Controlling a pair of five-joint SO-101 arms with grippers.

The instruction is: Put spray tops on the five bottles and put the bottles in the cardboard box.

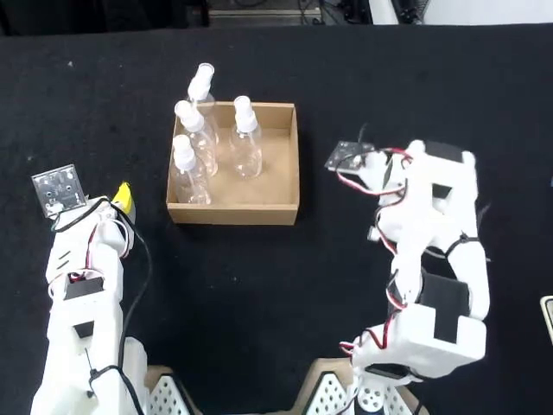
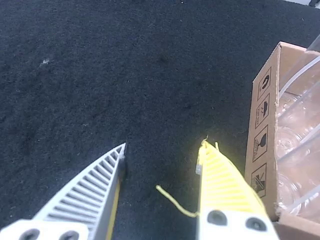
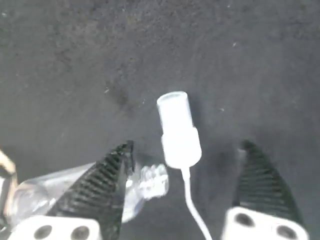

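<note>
The cardboard box (image 1: 276,212) sits mid-table and holds several clear bottles (image 1: 244,143) standing upright with white spray tops on. Left of the box is my left gripper (image 2: 164,146), open over bare black mat; its yellow finger (image 1: 123,197) is beside the box wall (image 2: 262,130), and bottles (image 2: 300,140) show behind that wall. My right gripper (image 3: 187,145) is open just above the mat. A loose white spray top (image 3: 178,130) with its thin tube lies between its black fingers. An uncapped clear bottle (image 3: 47,190) lies on its side by one finger, threaded neck toward the spray top.
Black mat covers the table (image 1: 259,285). The right arm's body (image 1: 432,251) stands right of the box. Both arm bases sit at the front edge. A pale object (image 1: 546,313) pokes in at the right edge.
</note>
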